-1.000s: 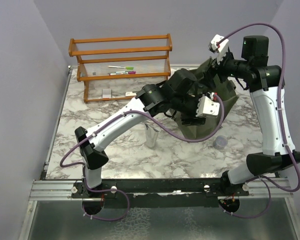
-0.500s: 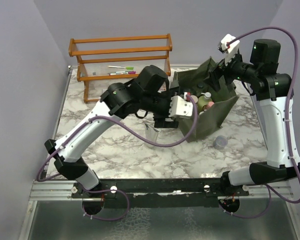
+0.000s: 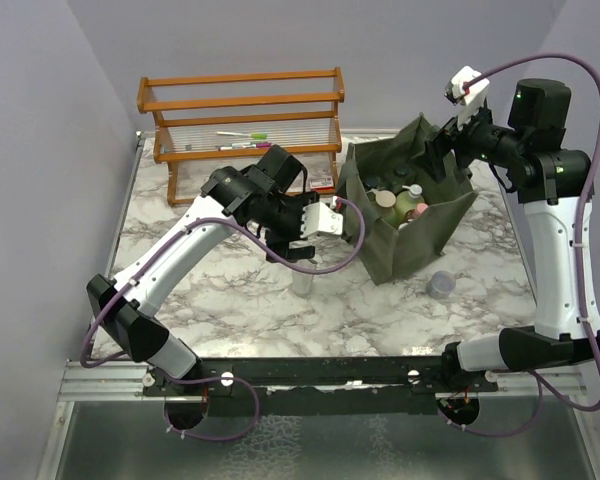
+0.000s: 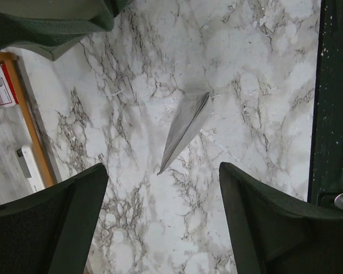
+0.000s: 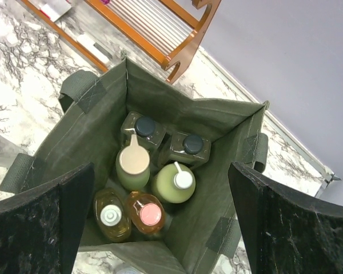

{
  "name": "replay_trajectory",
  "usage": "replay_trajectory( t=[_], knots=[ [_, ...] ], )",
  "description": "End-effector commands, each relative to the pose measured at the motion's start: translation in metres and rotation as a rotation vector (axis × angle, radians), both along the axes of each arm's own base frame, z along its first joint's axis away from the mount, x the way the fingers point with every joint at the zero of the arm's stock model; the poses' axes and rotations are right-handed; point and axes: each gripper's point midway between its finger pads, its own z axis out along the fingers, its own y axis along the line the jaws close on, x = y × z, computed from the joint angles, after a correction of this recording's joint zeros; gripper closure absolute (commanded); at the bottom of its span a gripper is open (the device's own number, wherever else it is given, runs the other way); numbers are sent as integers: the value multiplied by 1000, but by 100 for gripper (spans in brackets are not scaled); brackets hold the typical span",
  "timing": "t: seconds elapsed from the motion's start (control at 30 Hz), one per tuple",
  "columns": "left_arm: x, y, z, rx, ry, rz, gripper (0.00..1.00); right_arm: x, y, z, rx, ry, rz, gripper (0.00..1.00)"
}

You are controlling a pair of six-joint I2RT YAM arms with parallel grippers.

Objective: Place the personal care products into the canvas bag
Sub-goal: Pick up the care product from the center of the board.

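- Here is the marble-look table [image 3: 230,310], white with grey veins, with pale lavender walls [image 3: 60,120] closing it in and a black rail [image 3: 330,370] along the near edge.
- The canvas bag [image 3: 425,235] sits right of centre, its mouth gaping upward and its sides creased.
- Inside it six bottles [image 5: 174,182] stand upright, caps to the ceiling and packed tight. There are two dark black-capped ones at the back, two pale green in the middle and two amber nearest.
- The silver tube [image 4: 186,128] is out on bare marble, left of the bag and apart from it.
- From the left wrist its crimped top edge runs diagonally, from upper right to lower left. Overhead it looks to stand on end.
- The left gripper [image 4: 162,177] hangs above the tube, jaws spread wide, nothing between them.
- The right gripper [image 5: 160,171] hovers over the bag's mouth, jaws fully apart and empty.
- An orange wooden rack [image 3: 240,78] stands far left with pens [image 3: 245,141] on a shelf.
- A lavender jar [image 3: 441,284] sits near the bag's front wall.
- The bag's left wall stands between tube and bottles.
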Motion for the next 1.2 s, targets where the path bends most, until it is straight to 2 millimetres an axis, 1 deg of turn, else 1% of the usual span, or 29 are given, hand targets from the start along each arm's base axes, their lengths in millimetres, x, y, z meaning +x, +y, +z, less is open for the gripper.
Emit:
replay_trajectory(
  t=[0.0,0.13,0.3,0.53,0.97,1.07,1.13,1.17],
  knots=[
    [6,-2,-14,11,7,-30,18,-12,3,12,28,-25,21,1],
    [7,-8,-31,20,48,-50,20,-11,3,9,27,-18,24,1],
    [7,-14,-49,24,91,-65,24,-12,5,3,25,1,35,1],
    [2,-27,-58,-28,152,-64,33,-12,5,-2,24,16,42,2],
    [-3,-27,-70,-25,179,-79,62,-13,7,-6,27,27,55,2],
    [-4,-30,-68,-39,184,-86,69,-15,6,-3,28,20,52,2],
    [-5,-31,-64,-54,189,-91,76,-15,5,-4,26,22,52,2],
    [-6,-32,-62,-61,192,-94,78,-15,5,-5,26,23,50,2]
  ],
)
